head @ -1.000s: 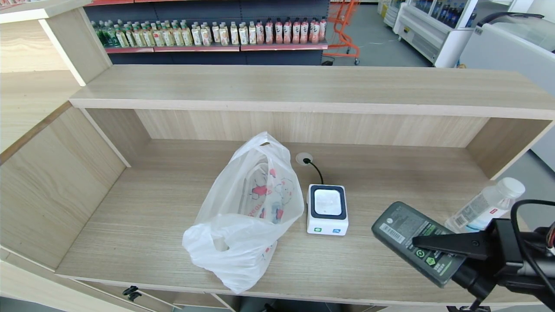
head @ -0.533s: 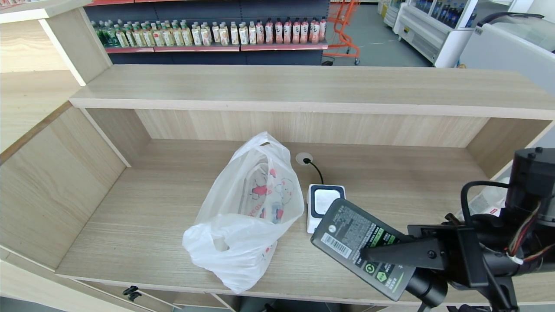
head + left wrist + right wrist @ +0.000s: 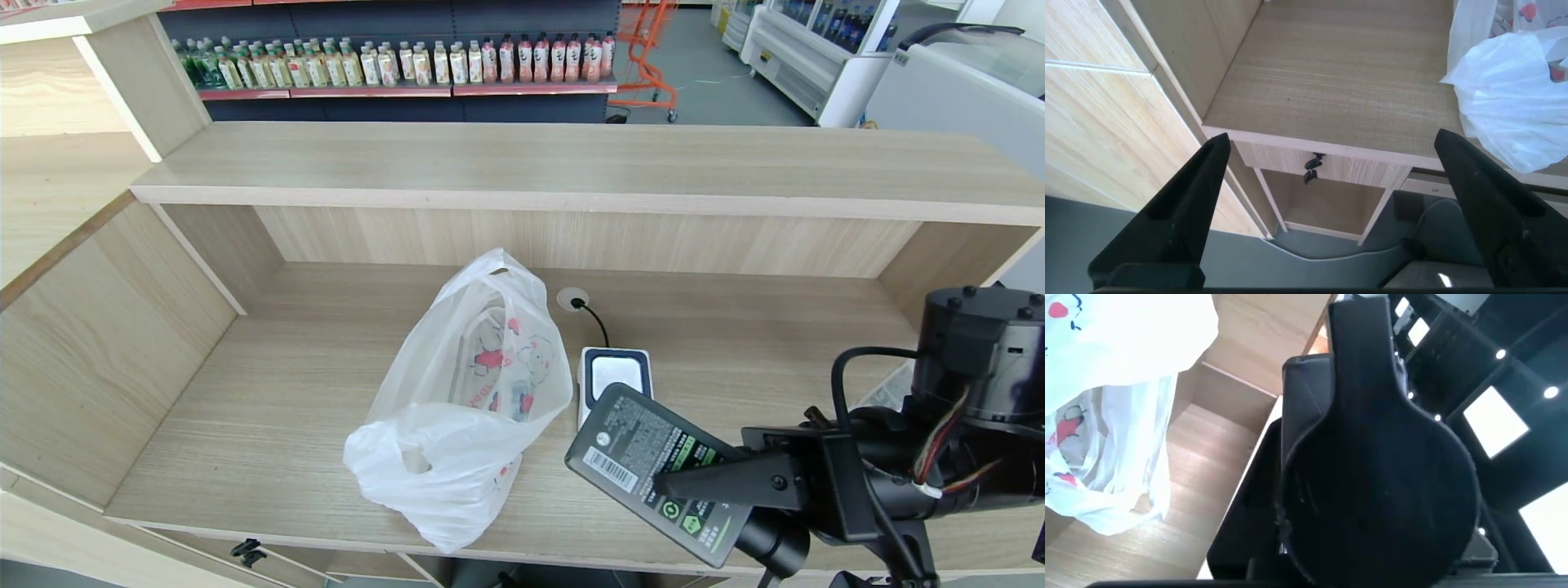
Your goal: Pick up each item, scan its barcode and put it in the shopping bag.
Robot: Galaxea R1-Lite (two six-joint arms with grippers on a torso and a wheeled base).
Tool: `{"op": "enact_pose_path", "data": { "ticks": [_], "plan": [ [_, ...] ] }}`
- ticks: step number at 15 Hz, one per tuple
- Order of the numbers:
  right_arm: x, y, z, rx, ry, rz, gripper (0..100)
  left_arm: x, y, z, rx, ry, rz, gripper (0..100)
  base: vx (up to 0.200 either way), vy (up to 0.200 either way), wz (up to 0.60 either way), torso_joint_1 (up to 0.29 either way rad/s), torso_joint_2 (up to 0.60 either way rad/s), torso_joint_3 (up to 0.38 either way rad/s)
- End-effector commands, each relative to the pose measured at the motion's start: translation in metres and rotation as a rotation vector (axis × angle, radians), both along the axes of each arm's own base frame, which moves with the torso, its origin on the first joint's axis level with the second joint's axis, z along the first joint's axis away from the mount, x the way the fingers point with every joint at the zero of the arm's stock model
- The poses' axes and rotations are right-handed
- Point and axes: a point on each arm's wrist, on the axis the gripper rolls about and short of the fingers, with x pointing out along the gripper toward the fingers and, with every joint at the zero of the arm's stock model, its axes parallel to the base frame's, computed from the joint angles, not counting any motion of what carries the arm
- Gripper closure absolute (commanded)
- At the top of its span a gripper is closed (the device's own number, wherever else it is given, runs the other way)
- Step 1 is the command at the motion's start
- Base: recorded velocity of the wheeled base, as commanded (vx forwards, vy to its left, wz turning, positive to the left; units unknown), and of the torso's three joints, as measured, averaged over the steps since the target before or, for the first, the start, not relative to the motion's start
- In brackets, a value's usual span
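1. Head view: the right gripper (image 3: 663, 490) had its jaws pinched on one end of a dark grey flat pack (image 3: 633, 445), one black wedge-shaped finger lying across the printed upper face.
2. The pack was a slim rectangle with rounded corners. Its upper face carried a white barcode label, dense small print and green marks. It hung tilted above the counter (image 3: 269, 425), in front of the barcode scanner (image 3: 614, 371) and covering the scanner's near part.
3. The scanner was a white box with a pale window in a dark frame. A black cable (image 3: 594, 320) ran from behind it to a round grommet in the pale wood-grain counter.
4. A thin, crinkled white plastic shopping bag (image 3: 457, 408) slumped just to the left of the scanner, with cartoon-printed goods showing through it.
5. Left wrist view: the left gripper (image 3: 1331, 143) had its black tapered fingers (image 3: 1176, 220) spread wide on nothing, off the counter's front edge, well left of the scanner.
6. Right wrist view: dark shapes sat close to the lens, and the jaws could not be told there. The shopping bag (image 3: 1102, 433) lay beyond them.
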Motion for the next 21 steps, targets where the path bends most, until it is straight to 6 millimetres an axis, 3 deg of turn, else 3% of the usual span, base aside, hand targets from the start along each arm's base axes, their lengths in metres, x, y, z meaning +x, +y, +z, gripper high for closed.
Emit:
{"op": "enact_pose_path", "data": {
  "ticks": [1,8,10,12,13,14,15,17,19,21],
  "plan": [
    [0.0,0.0,-0.001,-0.001,0.002,0.001,100,0.0,0.0,0.0,0.0,0.0,0.0,0,0.0,0.0,0.0,0.0,0.0,0.0],
    [-0.005,-0.002,0.001,0.008,-0.003,0.021,100,0.0,0.0,0.0,0.0,0.0,0.0,0,0.0,0.0,0.0,0.0,0.0,0.0],
    [-0.006,-0.005,0.01,0.028,0.042,0.001,100,0.0,0.0,0.0,0.0,0.0,0.0,0,0.0,0.0,0.0,0.0,0.0,0.0],
    [-0.005,-0.021,0.014,0.073,0.412,-0.147,100,0.0,0.0,0.0,0.0,0.0,0.0,0,0.0,0.0,0.0,0.0,0.0,0.0],
    [-0.007,-0.037,0.011,0.133,0.633,-0.343,100,0.0,0.0,0.0,0.0,0.0,0.0,0,0.0,0.0,0.0,0.0,0.0,0.0],
    [-0.01,-0.045,0.014,0.198,0.733,-0.456,100,0.0,0.0,0.0,0.0,0.0,0.0,0,0.0,0.0,0.0,0.0,0.0,0.0],
    [-0.021,-0.061,0.026,0.385,0.908,-0.639,100,0.0,0.0,0.0,0.0,0.0,0.0,0,0.0,0.0,0.0,0.0,0.0,0.0],
    [-0.02,-0.084,0.026,0.594,1.291,-0.771,100,0.0,0.0,0.0,0.0,0.0,0.0,0,0.0,0.0,0.0,0.0,0.0,0.0],
    [-0.006,-0.089,0.028,0.879,1.68,-0.824,100,0.0,0.0,0.0,0.0,0.0,0.0,0,0.0,0.0,0.0,0.0,0.0,0.0],
    [0.013,-0.076,0.022,1.099,1.976,-0.849,100,0.0,0.0,0.0,0.0,0.0,0.0,0,0.0,0.0,0.0,0.0,0.0,0.0]
  ]
}}
